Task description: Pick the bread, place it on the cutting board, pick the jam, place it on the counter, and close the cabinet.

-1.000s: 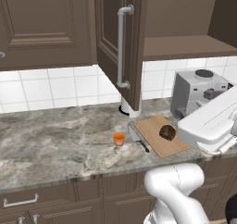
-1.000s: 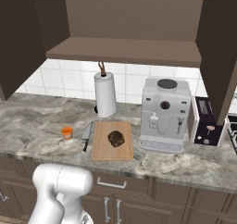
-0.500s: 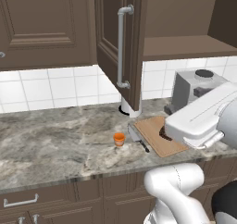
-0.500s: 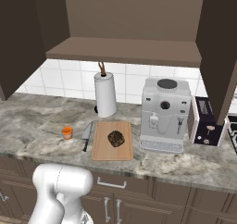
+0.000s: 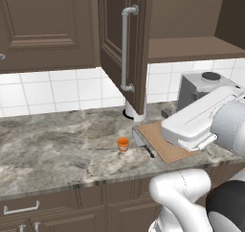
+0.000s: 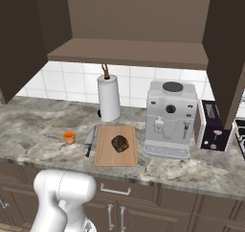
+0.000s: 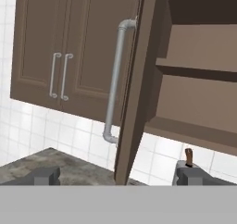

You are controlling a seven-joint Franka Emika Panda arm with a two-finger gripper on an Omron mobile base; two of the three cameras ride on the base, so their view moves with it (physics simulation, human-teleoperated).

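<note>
Where your hand camera looks along the gripper (image 7: 115,177), you see its two dark fingertips spread wide apart with nothing between them, pointed at the edge of the open cabinet (image 7: 134,93) door and its silver bar handle (image 7: 115,79). Your right base view gives you what that view lacks: the bread (image 6: 119,143) sitting on the cutting board (image 6: 116,154), a knife (image 6: 90,139) just beside the board's left edge, and the jam (image 6: 69,137) standing apart on the counter (image 6: 38,125). Behind the board stands a paper towel roll (image 6: 108,98), and to its right a coffee machine (image 6: 170,118). In your left base view the arm covers the bread; the jam (image 5: 123,144) shows clearly.
</note>
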